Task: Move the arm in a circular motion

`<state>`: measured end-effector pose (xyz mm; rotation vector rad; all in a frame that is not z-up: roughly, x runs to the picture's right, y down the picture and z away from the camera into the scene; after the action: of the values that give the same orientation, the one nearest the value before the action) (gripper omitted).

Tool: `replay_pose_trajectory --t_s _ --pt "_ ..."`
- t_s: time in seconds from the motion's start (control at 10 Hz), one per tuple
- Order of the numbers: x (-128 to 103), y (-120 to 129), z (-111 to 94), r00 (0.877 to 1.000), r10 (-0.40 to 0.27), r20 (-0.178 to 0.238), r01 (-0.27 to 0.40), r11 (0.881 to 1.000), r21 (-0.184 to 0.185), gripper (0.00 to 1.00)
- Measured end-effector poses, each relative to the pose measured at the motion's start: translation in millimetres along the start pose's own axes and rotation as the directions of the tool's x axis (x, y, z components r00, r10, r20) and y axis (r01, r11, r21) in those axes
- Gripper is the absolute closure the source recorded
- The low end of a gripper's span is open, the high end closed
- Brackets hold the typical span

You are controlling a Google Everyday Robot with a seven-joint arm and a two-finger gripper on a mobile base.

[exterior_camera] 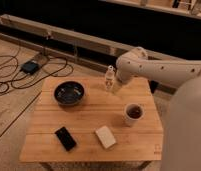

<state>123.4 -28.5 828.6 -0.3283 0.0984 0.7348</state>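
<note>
The cream-white arm (159, 70) reaches in from the right, with its rounded joint above the far right part of the wooden table (89, 117). The gripper (110, 79) hangs at the arm's end over the table's far edge, to the right of the dark bowl (69, 93) and behind the cup (133, 113). It holds nothing that I can see.
A black phone (65, 138) and a white block (105, 136) lie near the table's front edge. Cables and a small box (30, 66) lie on the floor at the left. A dark low shelf runs behind the table.
</note>
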Motion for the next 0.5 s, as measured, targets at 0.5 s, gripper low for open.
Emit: replay_pose_trajectory --t_s 0.5 --pt "-82.7 14.5 14.4 0.995 -0.088 0.040 0.088 0.996 0.011 0.20"
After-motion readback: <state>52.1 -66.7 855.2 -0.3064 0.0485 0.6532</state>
